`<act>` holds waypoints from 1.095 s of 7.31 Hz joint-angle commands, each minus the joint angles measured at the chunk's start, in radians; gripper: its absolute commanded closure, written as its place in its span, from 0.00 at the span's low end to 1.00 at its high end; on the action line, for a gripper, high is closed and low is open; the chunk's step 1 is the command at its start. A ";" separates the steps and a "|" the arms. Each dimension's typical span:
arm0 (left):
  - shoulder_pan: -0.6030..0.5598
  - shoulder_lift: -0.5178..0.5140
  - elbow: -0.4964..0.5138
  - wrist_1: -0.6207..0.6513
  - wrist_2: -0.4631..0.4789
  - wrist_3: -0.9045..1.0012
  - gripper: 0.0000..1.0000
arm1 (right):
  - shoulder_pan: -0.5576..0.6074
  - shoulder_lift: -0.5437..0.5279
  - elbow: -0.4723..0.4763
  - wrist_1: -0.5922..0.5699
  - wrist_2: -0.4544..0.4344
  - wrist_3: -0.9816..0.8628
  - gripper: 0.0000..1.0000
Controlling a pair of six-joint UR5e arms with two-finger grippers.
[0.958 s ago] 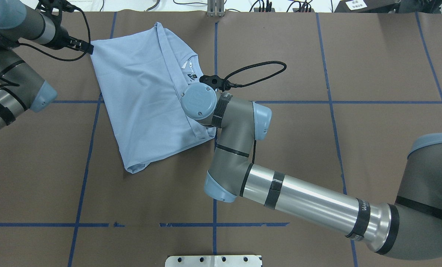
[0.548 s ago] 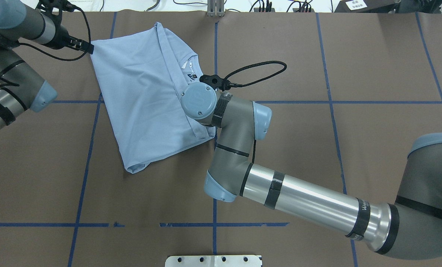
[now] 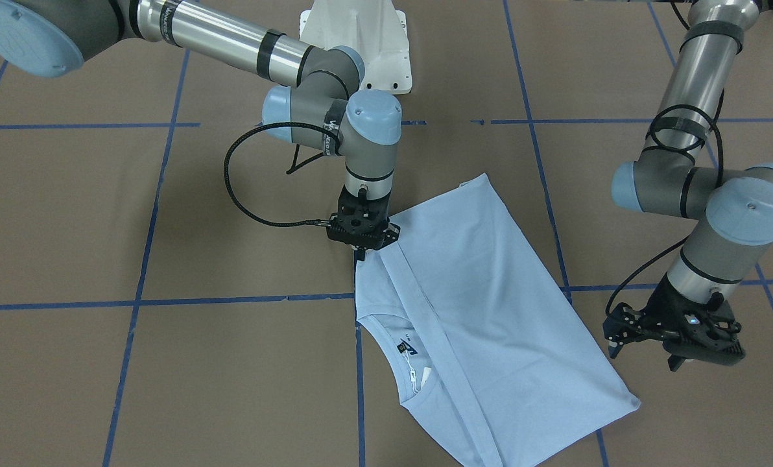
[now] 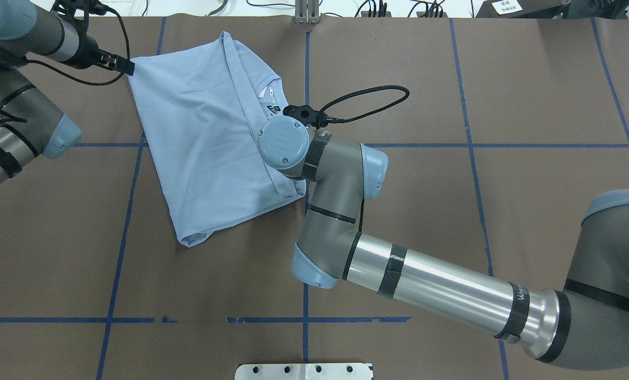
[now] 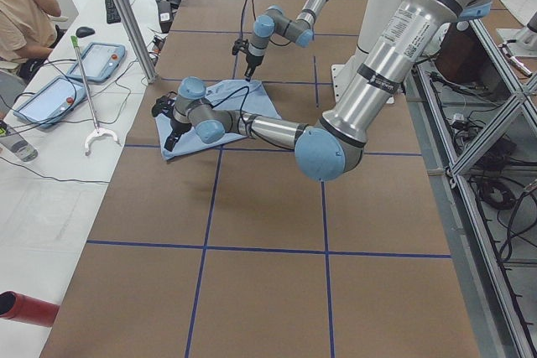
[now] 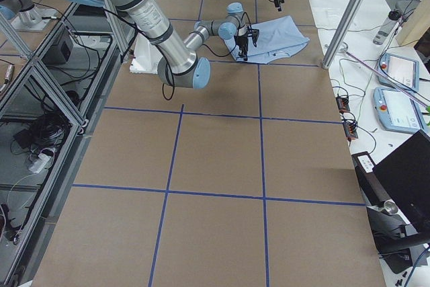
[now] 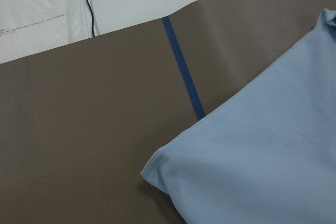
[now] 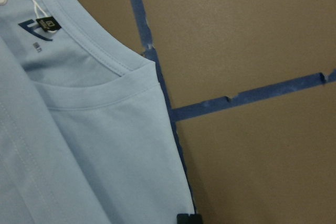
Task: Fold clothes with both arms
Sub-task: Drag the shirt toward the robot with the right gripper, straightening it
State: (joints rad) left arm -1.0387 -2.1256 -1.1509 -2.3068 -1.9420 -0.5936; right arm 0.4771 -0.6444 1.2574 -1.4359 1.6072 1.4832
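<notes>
The light blue T-shirt (image 3: 490,311) lies folded lengthwise on the brown table, also in the overhead view (image 4: 203,137). Its collar with the dark label (image 8: 46,23) faces up; the palm-tree print is hidden. My right gripper (image 3: 359,256) is shut, and its tip touches the shirt's shoulder edge near the collar. I cannot tell whether it pinches cloth. In the overhead view it is hidden under its wrist (image 4: 283,141). My left gripper (image 3: 642,358) is open and empty, just off the shirt's hem corner (image 7: 152,169), which lies flat.
Blue tape lines (image 4: 305,68) cross the brown table. The white pedestal base (image 3: 373,45) stands at the robot's side. A white side table with tablets (image 5: 92,64) and a seated person (image 5: 25,14) lie beyond the far edge.
My left gripper has hardly moved near the shirt's corner. My right wrist has shifted very slightly. The shirt has not moved.
</notes>
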 commanded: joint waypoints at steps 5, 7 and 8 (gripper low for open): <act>0.000 0.001 -0.001 0.000 0.000 0.000 0.00 | -0.061 -0.446 0.637 -0.162 -0.006 0.000 1.00; 0.000 0.001 -0.001 0.000 -0.006 0.000 0.00 | -0.188 -0.506 0.743 -0.221 -0.096 0.034 1.00; 0.000 0.001 -0.001 0.000 -0.006 0.000 0.00 | -0.240 -0.508 0.744 -0.221 -0.134 0.108 1.00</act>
State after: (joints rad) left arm -1.0385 -2.1246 -1.1520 -2.3071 -1.9464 -0.5936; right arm 0.3075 -1.1352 1.9753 -1.6440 1.5255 1.5261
